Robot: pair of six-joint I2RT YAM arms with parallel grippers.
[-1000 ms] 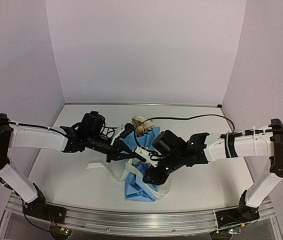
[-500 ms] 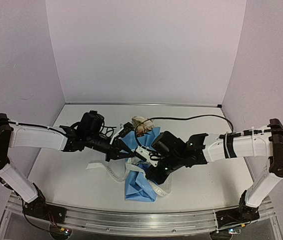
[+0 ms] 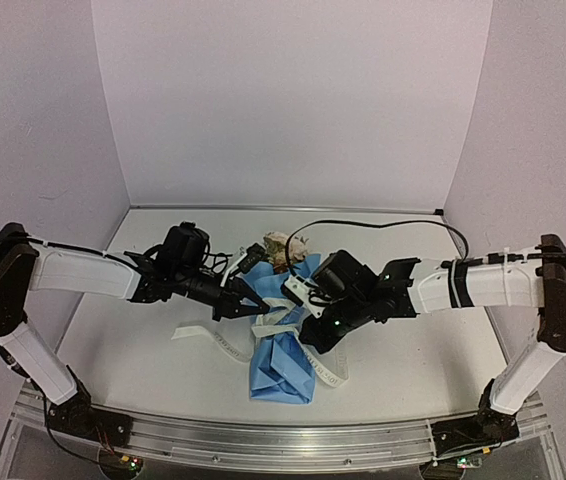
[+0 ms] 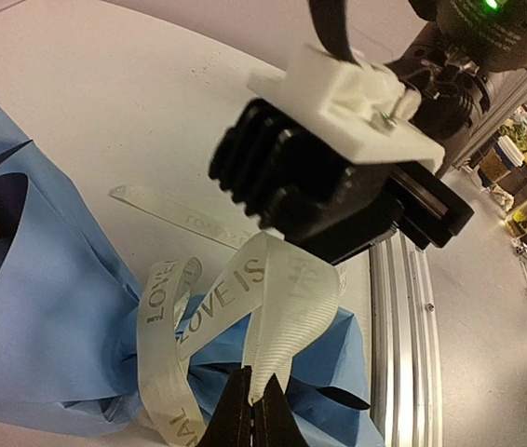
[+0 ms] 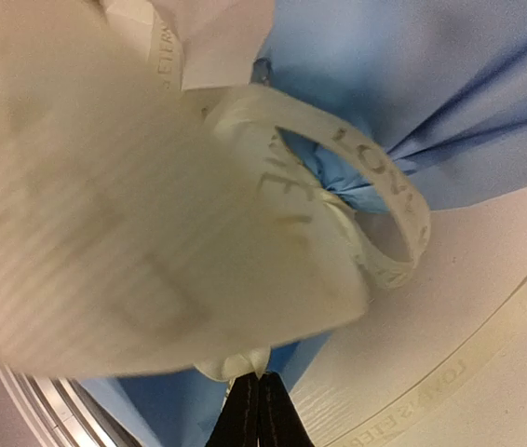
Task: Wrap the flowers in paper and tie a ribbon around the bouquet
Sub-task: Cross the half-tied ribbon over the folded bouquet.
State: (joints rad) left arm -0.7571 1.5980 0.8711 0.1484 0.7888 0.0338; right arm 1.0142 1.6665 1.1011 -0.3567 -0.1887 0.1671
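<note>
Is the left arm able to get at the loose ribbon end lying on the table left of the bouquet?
Probably yes: the ribbon end lies uncovered on the table beside the left arm. But the left gripper is shut on another stretch of ribbon and must release it first.

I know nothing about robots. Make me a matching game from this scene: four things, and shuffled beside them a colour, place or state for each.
1 ribbon
2 paper
3 flowers
4 left gripper

a light blue
b shut on the ribbon
c cream, printed with letters
d poking out of the paper's far end

Pairs: 1-c, 2-a, 3-d, 4-b
</note>
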